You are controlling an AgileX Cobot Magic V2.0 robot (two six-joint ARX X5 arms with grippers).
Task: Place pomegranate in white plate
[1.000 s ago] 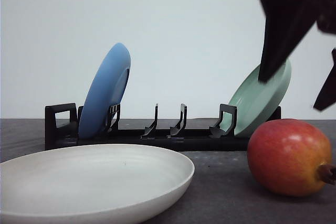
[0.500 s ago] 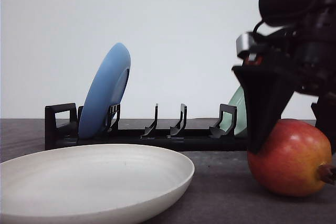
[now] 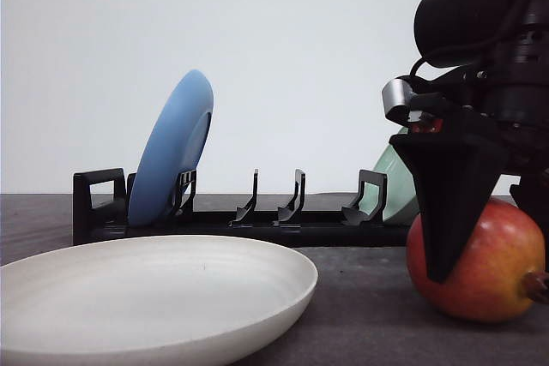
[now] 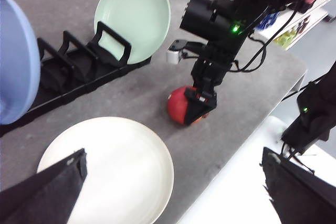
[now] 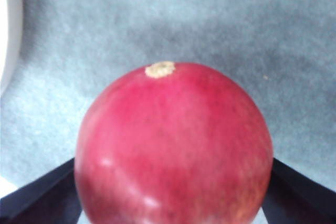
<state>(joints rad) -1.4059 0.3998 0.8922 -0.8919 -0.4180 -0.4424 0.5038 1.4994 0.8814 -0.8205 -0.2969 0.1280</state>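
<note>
The right arm reaches steeply down from the two o'clock side of the front view, its wrist nearly vertical and its right gripper [image 3: 489, 250] pointing down with one dark finger [image 3: 448, 212] on each flank of the pomegranate [image 3: 493, 272]. Its jaws are spread as wide as the fruit, and whether they press it cannot be told. The left gripper [image 4: 173, 192] hangs high above the table, jaws wide apart and holding nothing.

The round red pomegranate [image 3: 485, 263] is sitting between the pincer's [image 3: 489, 276] fingers, the white plate [image 3: 154, 297] lying off to its left.
</note>
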